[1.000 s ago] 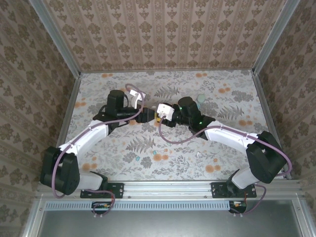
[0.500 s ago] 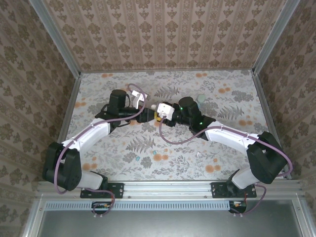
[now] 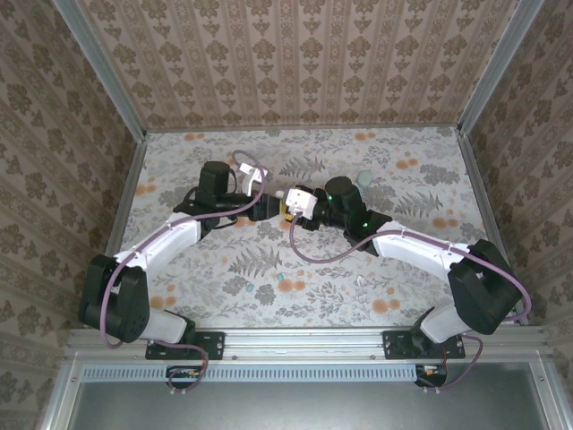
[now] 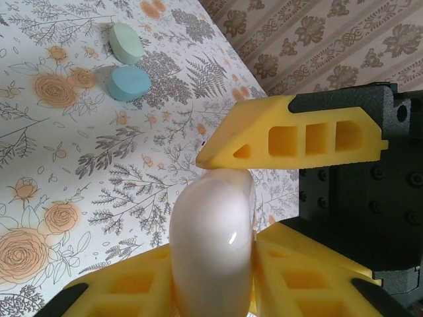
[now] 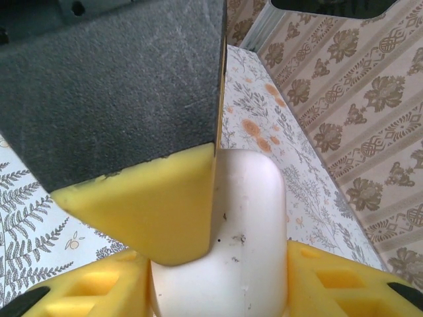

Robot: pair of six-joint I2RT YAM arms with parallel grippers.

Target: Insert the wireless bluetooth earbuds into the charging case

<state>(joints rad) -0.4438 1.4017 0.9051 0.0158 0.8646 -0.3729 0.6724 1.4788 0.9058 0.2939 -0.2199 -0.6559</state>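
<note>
Top external view gives me the flowered table (image 3: 179,170), with the left arm (image 3: 166,242) and the right arm (image 3: 412,246) bent in toward its middle, meeting nose to nose. I place everything else from the white charging case (image 4: 211,247) that they share.

On my left wrist feed, the left gripper (image 4: 211,294) has its two yellow fingers drawn in narrow against the case's sides, and the case stands upright between them. One yellow finger (image 4: 291,139) of the right gripper presses on the top of the case from the right. On my right wrist feed, the right gripper (image 5: 218,284) clamps the case from both sides in the same way. A fingertip (image 5: 152,211) of the left gripper lies against the case's face.

In the left wrist feed, a pale green case (image 4: 125,41) and a light blue case (image 4: 129,82) lie beyond the white case and well apart from it, just beside each other.

Loose wireless bluetooth earbuds (image 3: 266,294) lie on the table. In the top view I see tiny teal ones and a white one (image 3: 285,287), nearer the arm bases than the white case and well apart from it.
</note>
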